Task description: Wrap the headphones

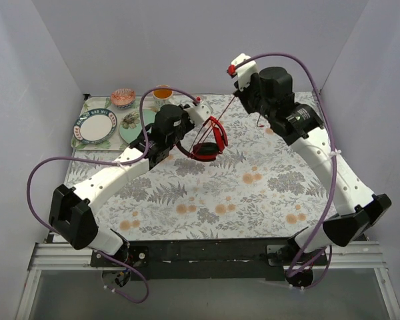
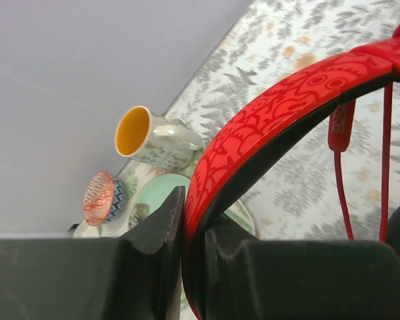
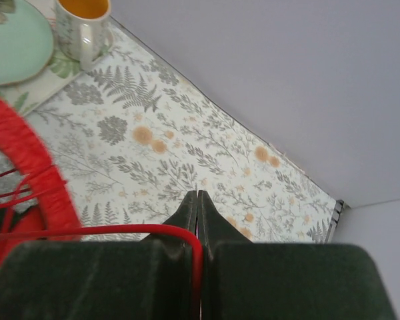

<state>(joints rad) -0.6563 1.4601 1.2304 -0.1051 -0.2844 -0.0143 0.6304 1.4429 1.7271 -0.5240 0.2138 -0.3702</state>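
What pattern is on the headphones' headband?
The headband is red with darker red swirls and circles, clearest in the left wrist view.

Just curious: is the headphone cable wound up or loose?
Partly wound: turns wrap the headband, but a strand of cable runs off to the right gripper, shut on it.

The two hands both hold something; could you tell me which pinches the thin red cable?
The right hand, shut on the cable; the left hand clamps the headphones' red headband instead.

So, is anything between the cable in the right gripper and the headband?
Nothing visible. The cable runs free from the right gripper to the headphones, held by the left gripper at the headband. The cup and plates sit aside.
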